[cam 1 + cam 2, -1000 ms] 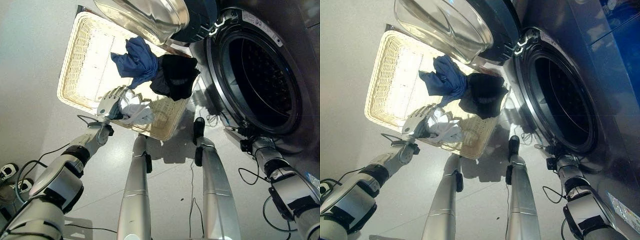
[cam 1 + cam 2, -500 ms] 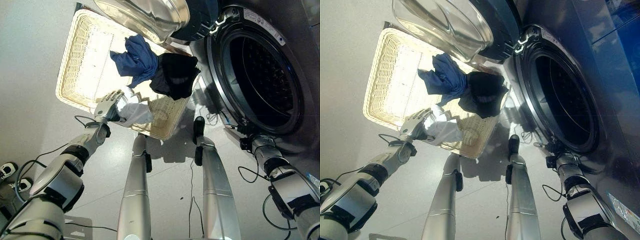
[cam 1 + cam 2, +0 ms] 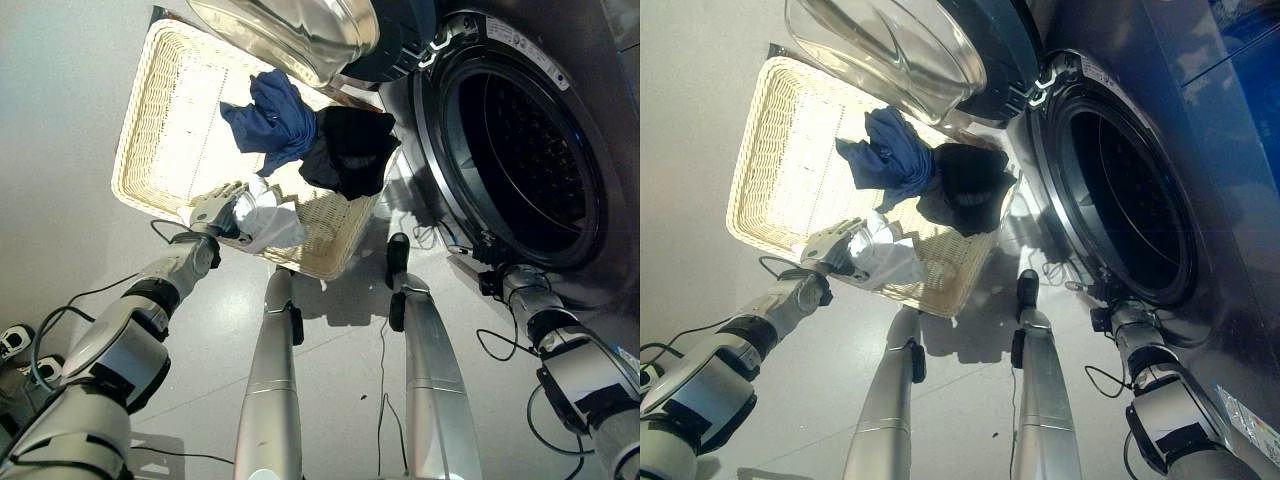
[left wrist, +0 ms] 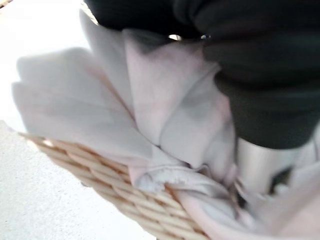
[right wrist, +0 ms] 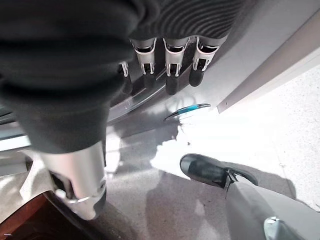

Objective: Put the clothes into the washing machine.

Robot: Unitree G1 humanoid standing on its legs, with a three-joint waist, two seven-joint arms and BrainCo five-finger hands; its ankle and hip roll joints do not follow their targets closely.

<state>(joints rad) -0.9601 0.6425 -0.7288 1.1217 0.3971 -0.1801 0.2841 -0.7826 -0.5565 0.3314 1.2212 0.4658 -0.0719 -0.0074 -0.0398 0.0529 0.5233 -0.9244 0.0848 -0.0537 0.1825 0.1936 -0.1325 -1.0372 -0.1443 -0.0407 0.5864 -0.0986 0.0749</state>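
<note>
My left hand (image 3: 213,212) is just starting to close its fingers (image 3: 836,233) on the white garment (image 3: 266,222) at the near rim of the wicker basket (image 3: 160,120), left of centre in the eye views; in the left wrist view the pale cloth is bunching over the woven edge. Behind it in the basket, the blue garment (image 3: 268,115) and the black garment (image 3: 350,148) are lying side by side, touching, under the open glass door (image 3: 300,30) at the top of the frame. My right hand (image 5: 170,70) is hanging idle with relaxed fingers, holding nothing, by the lower edge of the washing machine's drum opening (image 3: 520,130) on the right. I judge I am in the pick-up step: next I am needing to lift the white piece clear of the rim and carry it rightward into the drum.
</note>
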